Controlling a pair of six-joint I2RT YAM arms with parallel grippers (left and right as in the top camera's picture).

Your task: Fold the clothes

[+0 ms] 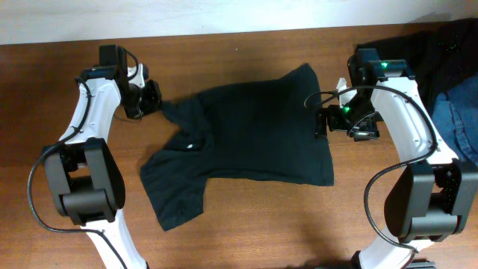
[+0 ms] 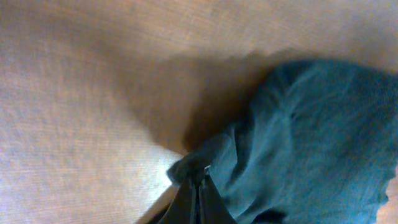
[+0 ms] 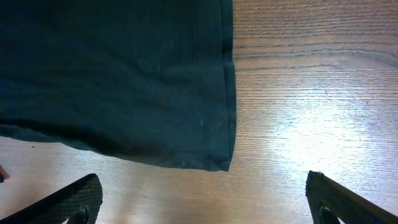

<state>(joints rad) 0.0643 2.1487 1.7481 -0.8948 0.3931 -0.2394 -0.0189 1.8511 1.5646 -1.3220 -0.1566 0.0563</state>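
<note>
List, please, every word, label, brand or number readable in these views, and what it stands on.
None can be read.
The black T-shirt carries one small white mark on its chest, too small in the overhead view to make out.
The wrist views show only plain fabric and wooden table.

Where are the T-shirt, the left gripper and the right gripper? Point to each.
T-shirt (image 1: 254, 131): overhead view, middle of body.
Left gripper (image 2: 199, 185): left wrist view, between tips shut on T-shirt.
Right gripper (image 3: 201, 186): right wrist view, gap between open tips.
</note>
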